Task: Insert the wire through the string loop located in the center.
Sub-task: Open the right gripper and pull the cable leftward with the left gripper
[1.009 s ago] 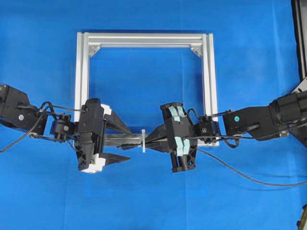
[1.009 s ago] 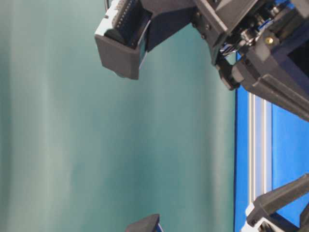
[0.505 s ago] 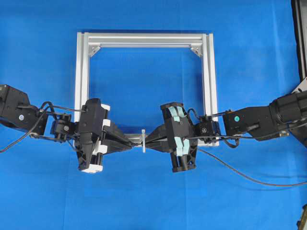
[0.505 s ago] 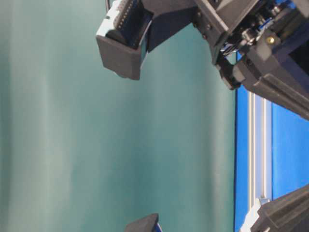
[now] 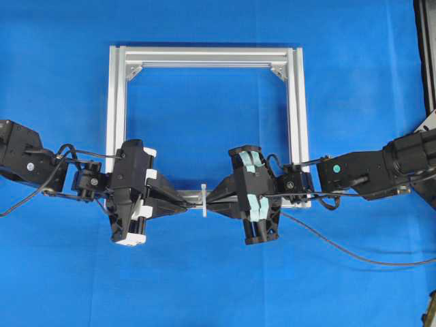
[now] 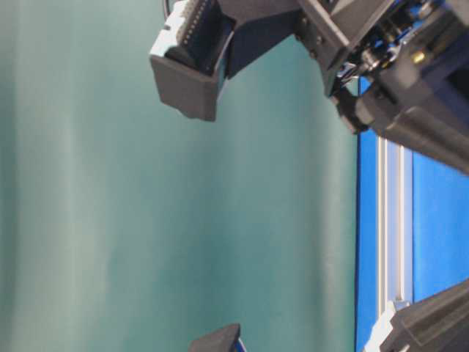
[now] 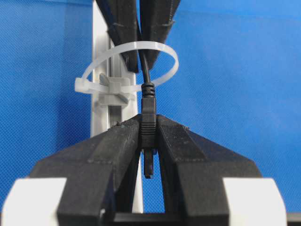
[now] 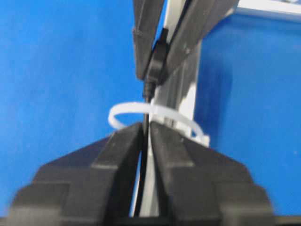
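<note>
The white string loop (image 5: 204,199) stands on the near bar of the silver frame (image 5: 204,56). The thin black wire (image 7: 146,70) passes through the string loop (image 7: 164,52). My left gripper (image 7: 148,123) is shut on the wire's ribbed plug (image 7: 148,113), whose tip points back between the fingers. In the overhead view the left gripper (image 5: 191,203) sits just left of the loop and my right gripper (image 5: 213,201) just right of it. The right gripper (image 8: 146,131) has its jaws slightly parted around the wire (image 8: 147,96), with a sliver of blue showing beside it, just short of the loop (image 8: 122,109).
The wire's slack (image 5: 340,246) trails over the blue cloth to the right edge. Both arms lie low across the near frame bar. A frame bar (image 6: 392,220) shows on edge in the table-level view. A dark stand (image 5: 426,48) sits at the far right.
The left gripper, wide open a second ago, has shut on the plug past the loop. The right gripper's jaws have just parted a little from the wire.
</note>
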Tool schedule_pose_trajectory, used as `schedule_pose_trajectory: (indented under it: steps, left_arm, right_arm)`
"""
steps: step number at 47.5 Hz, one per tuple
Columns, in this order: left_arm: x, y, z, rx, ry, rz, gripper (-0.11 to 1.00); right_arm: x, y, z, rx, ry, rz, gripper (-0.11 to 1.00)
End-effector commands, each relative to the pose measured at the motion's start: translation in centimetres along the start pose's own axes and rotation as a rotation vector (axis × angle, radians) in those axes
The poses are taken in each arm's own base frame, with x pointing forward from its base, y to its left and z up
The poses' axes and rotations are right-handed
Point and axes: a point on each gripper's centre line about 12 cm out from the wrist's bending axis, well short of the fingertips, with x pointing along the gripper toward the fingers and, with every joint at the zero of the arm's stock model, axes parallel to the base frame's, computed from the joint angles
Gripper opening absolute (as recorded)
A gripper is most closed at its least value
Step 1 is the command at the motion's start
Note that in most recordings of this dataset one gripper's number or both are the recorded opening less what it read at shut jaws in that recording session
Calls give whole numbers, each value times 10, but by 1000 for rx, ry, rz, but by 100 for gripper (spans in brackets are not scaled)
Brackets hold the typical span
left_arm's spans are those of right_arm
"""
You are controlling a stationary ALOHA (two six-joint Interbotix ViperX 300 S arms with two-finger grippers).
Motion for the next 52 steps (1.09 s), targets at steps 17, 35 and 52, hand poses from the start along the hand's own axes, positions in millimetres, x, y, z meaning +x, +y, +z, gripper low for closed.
schedule_pose_trajectory:
  steps: [17, 35, 52]
  left_arm:
    - [-2, -2, 11, 3, -34, -8, 8]
    - [-31, 1, -1, 2, -3, -2, 8]
    - [-93, 8, -29, -4, 26, -4, 8]
  right_arm:
    - [-7, 1, 5, 10, -20, 2, 81]
    - [-8, 2, 2, 8, 5, 0, 80]
    - [-9, 5, 2, 4, 4, 7, 80]
